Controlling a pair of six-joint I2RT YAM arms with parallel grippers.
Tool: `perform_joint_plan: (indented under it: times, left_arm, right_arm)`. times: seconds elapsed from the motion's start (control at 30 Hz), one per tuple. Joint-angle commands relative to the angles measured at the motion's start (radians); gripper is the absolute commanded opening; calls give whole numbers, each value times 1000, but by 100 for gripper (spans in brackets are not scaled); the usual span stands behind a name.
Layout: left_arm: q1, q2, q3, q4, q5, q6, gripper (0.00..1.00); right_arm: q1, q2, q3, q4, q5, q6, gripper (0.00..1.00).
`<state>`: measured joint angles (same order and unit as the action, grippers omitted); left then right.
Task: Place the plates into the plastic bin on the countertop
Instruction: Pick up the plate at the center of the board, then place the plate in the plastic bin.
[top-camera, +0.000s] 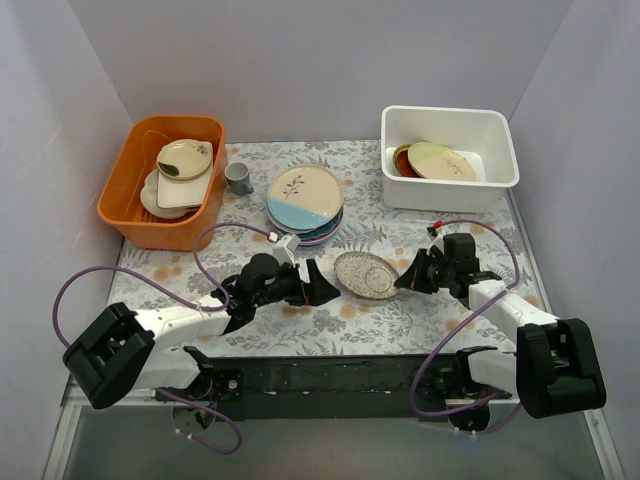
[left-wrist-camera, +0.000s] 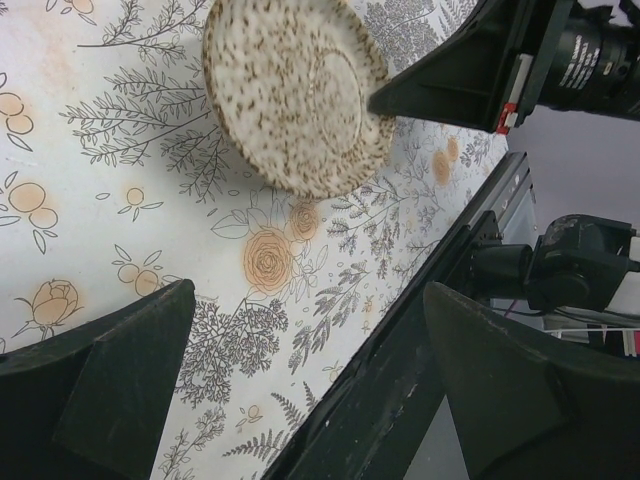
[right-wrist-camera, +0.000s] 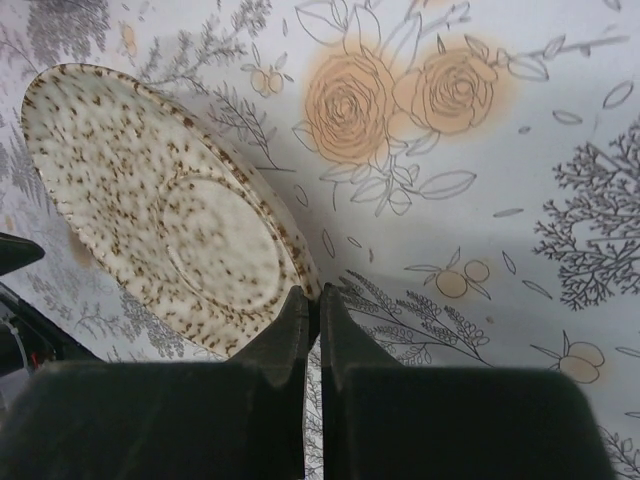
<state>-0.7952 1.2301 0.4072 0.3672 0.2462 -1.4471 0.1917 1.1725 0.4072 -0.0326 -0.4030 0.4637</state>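
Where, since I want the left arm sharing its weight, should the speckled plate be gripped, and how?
Pinch the speckled plate by its free left rim, coming from the left. It is thin and seems tilted; the right gripper is shut on the opposite rim, and the open jaws of the left gripper face it.
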Motion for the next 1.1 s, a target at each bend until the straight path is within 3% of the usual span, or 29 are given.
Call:
perform_joint_plan:
  times: [0.0,1.07]
  left_arm:
    - [-6,-34,-10,10,-10,16,98]
    - [-6,-21,1,-24,-1,24,98]
  right_arm:
    - [2,7,110,34,-22,1,1]
    - [-21,219,718,-93,70,-25,1]
